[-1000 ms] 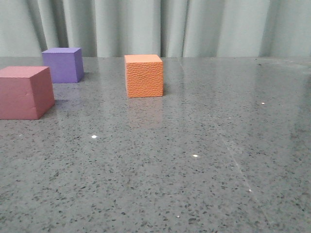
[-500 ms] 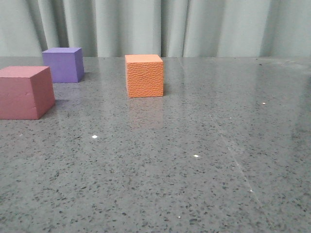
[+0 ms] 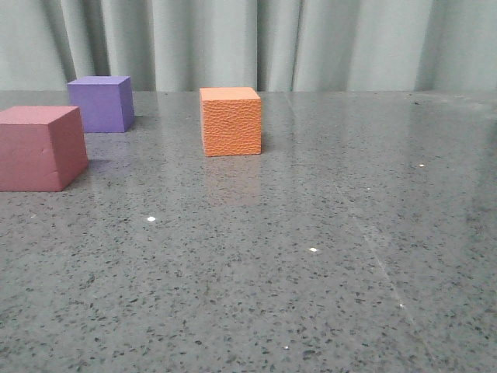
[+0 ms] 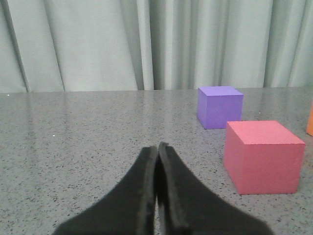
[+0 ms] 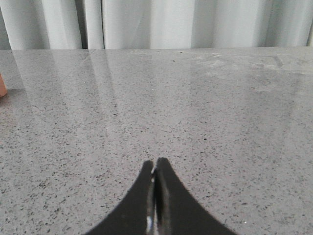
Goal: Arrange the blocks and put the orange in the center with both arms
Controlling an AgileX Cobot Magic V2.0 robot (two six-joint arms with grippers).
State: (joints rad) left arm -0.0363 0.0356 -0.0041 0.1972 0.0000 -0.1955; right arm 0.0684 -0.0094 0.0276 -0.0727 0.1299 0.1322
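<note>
Left gripper (image 4: 157,147): fingers pressed together tip to tip, no gap, nothing between them, hanging low over the grey speckled table (image 4: 73,132) and touching none of the cubes. Right gripper (image 5: 155,164): likewise closed to a thin seam, empty, over bare tabletop. Neither gripper visible from the front.

Taking the orange cube (image 3: 230,121) as landmark: standing flat and upright on the table, pebbled face toward the camera, paler top face, near the middle of the front view. Purple cube (image 3: 100,103) off to its left and slightly farther back, close to the curtain (image 3: 311,43). Pinkish-red cube (image 3: 40,148) farther left still and nearer the camera, partly cut by the frame edge. All three well apart from one another, none stacked.

In the left wrist view, pinkish-red cube (image 4: 262,155) ahead of the closed fingertips and to one side, purple cube (image 4: 219,106) just behind it, a sliver of orange at the frame edge. In the right wrist view, only a small orange corner (image 5: 2,87) at the frame edge.

Compared with the frames half a second and a second ago: cubes in the same places, apart from a barely perceptible shift in the front view.
</note>
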